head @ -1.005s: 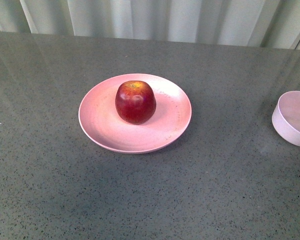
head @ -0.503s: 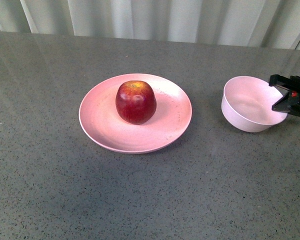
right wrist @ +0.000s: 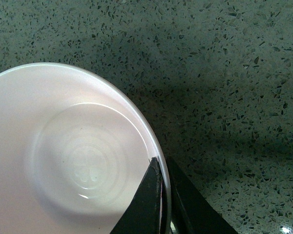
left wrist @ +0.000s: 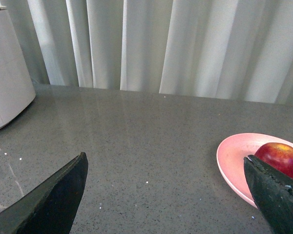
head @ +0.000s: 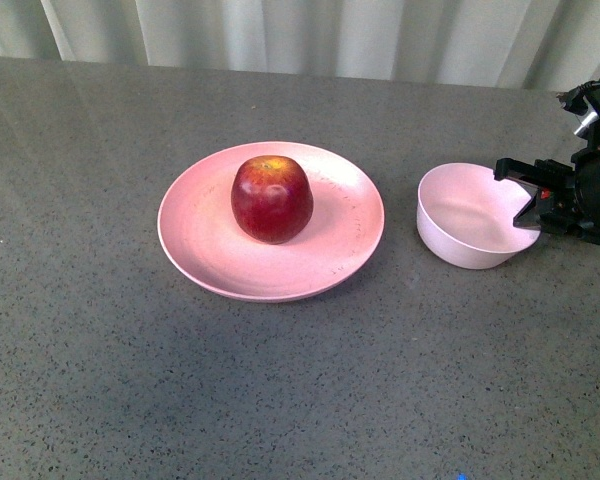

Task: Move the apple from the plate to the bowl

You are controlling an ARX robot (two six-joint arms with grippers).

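The dark-red apple sits on the wide pink plate at the table's middle. The pale pink bowl is tilted just right of the plate, apart from it. My right gripper is shut on the bowl's right rim. In the right wrist view the bowl is empty and the rim runs between the two fingertips. My left gripper is open and empty; it is out of the front view. In its wrist view the plate and apple lie beyond one finger.
The grey speckled table ends at a pale curtain at the back. A white rounded container stands on the table in the left wrist view.
My right gripper has carried the bowl leftward from the right edge to a spot close beside the plate. The apple and plate have not moved.
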